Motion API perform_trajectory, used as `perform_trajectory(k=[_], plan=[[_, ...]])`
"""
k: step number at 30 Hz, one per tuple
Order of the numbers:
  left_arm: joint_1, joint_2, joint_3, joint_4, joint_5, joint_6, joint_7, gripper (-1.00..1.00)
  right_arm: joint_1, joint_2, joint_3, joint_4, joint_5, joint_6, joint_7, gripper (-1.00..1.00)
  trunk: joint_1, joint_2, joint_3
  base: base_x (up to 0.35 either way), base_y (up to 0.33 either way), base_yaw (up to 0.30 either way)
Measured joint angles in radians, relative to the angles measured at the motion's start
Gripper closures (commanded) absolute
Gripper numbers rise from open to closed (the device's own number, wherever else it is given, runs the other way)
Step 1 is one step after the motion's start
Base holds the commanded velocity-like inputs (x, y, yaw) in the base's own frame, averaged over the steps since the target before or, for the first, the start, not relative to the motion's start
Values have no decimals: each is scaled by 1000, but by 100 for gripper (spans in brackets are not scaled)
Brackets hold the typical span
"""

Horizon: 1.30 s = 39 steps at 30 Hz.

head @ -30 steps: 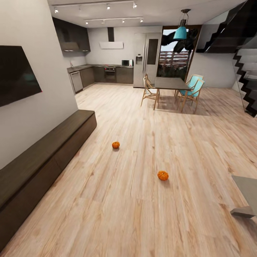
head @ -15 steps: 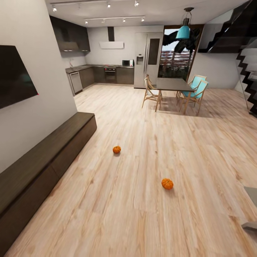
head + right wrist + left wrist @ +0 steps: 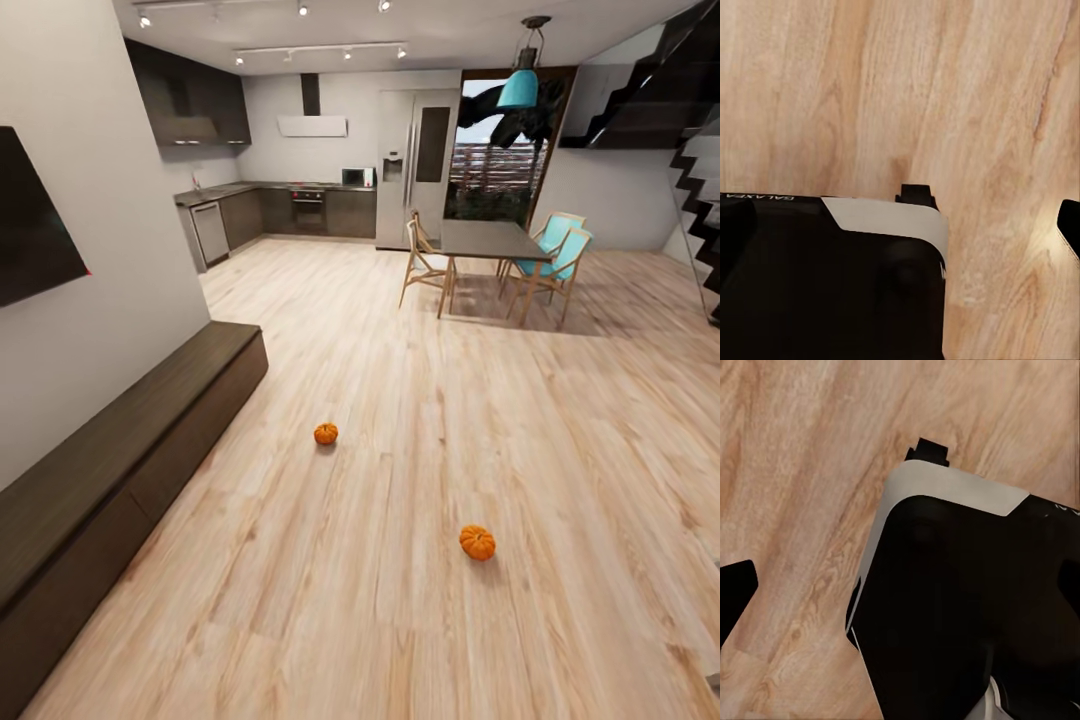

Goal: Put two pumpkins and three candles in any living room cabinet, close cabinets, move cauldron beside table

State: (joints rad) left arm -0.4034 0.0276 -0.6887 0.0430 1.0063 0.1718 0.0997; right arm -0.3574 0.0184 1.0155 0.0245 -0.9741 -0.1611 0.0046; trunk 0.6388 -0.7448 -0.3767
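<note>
Orange pumpkins on the wood floor: near pumpkin [image 3: 477, 541] centre-right, far pumpkin [image 3: 326, 433] nearer the cabinet [image 3: 120, 440], which runs along the left wall, fronts shut. Step: approach, nothing picked yet. Next: drive to a pumpkin, lower an arm. Wrist views look down over robot base [image 3: 967, 607]; finger state can't be told.

Two orange pumpkins lie on the wood floor [image 3: 400, 620]: the first pumpkin [image 3: 326, 433] near the cabinet, the second pumpkin [image 3: 477, 542] farther from it. One long dark-brown cabinet [image 3: 120, 450] runs along the wall. One wall screen [image 3: 35, 235] hangs above the cabinet. Beyond the cabinet, one dining table [image 3: 492, 241] stands with three visible chairs: one wooden chair [image 3: 422, 262] and two turquoise chairs [image 3: 560, 255]. One turquoise pendant lamp [image 3: 522, 88] hangs above the table.
</note>
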Motion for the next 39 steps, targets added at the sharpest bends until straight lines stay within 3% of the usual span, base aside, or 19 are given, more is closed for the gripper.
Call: perform_trajectory(k=[23,39], plan=[[0,0,0,0,0,0,0,-100,0,-2,0,0,0,0,0,-100,0,0,0,333,0,3],[0,0,0,0,0,0,0,-100,0,-2,0,0,0,0,0,-100,0,0,0,327,-67,258]])
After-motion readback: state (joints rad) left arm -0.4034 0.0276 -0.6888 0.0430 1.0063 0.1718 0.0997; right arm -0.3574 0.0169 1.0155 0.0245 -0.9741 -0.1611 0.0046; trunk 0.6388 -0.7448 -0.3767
